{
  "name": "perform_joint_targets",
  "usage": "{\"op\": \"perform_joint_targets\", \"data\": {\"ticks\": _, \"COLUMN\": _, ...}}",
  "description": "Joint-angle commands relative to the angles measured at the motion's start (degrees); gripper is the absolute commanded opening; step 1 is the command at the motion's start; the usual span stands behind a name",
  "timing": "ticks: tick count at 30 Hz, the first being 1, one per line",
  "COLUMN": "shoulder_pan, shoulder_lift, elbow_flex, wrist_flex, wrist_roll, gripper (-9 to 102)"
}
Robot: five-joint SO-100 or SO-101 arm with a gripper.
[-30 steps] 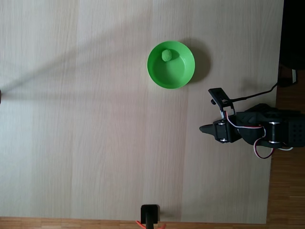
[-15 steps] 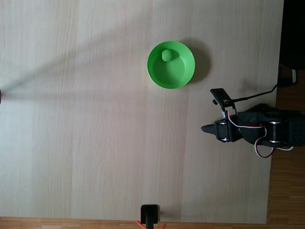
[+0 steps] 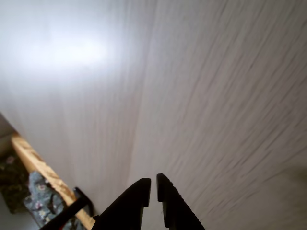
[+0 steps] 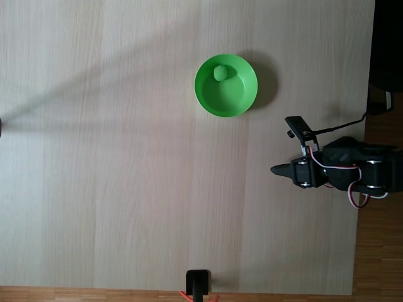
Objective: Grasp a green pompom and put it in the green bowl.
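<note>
Well, green pompom (image 4: pixel 220 73) in green bowl (image 4: pixel 242 100), claw (image 3: pixel 153 188) closed

In the wrist view the table (image 3: pixel 201 96) is smeared with motion blur, its grain reduced to streaks, and the gripper (image 3: pixel 154 184) is cut off at six o'clock. In the fixed view the arm (image 4: pixel 352 173) runs off the edge at three o'clock, and a black stand (image 4: pixel 198 283) is cropped at six o'clock.
</note>
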State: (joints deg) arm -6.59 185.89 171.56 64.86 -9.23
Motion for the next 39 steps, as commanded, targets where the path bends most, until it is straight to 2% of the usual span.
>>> {"op": "perform_joint_targets", "data": {"ticks": 1, "shoulder_pan": 0.00, "shoulder_lift": 3.52, "elbow_flex": -0.35, "wrist_flex": 1.32, "wrist_roll": -0.26, "gripper": 0}}
{"op": "perform_joint_targets", "data": {"ticks": 39, "shoulder_pan": 0.00, "shoulder_lift": 6.06, "elbow_flex": 1.58, "wrist_flex": 2.20, "wrist_roll": -0.18, "gripper": 0}}
